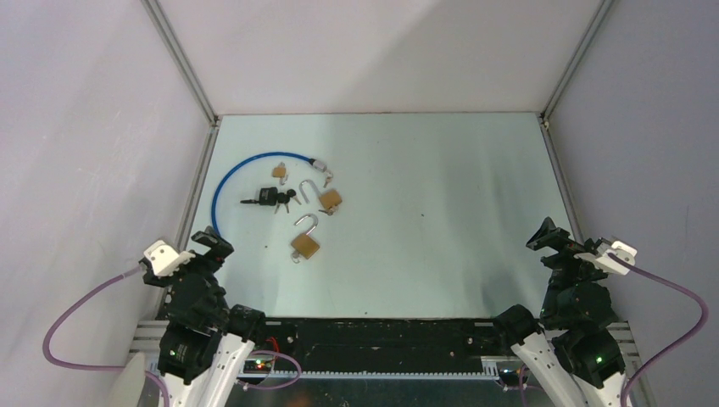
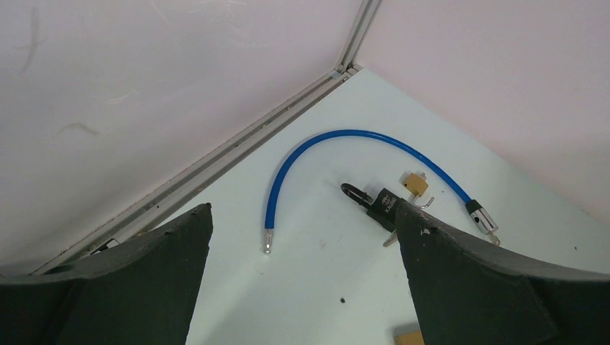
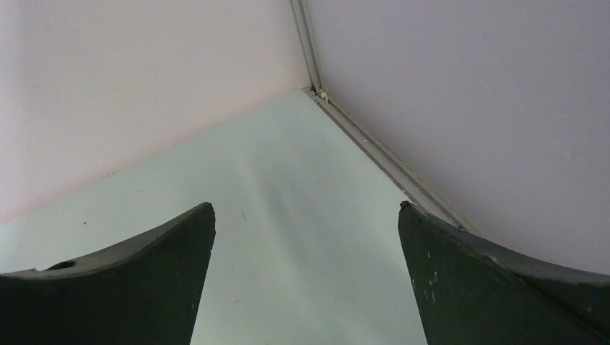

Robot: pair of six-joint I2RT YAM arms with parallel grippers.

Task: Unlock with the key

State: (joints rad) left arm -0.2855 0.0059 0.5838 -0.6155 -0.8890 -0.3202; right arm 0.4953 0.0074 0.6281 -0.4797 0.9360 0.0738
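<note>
A black padlock (image 1: 264,197) with keys (image 1: 283,203) lies on the table at the left, inside the arc of a blue cable lock (image 1: 231,175). It also shows in the left wrist view (image 2: 379,204), partly behind my right finger. Brass padlocks lie near it: a small one (image 1: 279,171), one with its shackle open (image 1: 329,198) and a larger one with its shackle open (image 1: 306,243). My left gripper (image 1: 209,242) is open and empty, near the front left, short of the locks. My right gripper (image 1: 549,236) is open and empty at the far right.
The table (image 1: 441,212) is pale and walled by white panels with metal corner rails (image 1: 182,59). The blue cable's free metal tip (image 2: 267,246) lies between my left fingers in the left wrist view. The right wrist view holds only bare table (image 3: 302,215) and walls.
</note>
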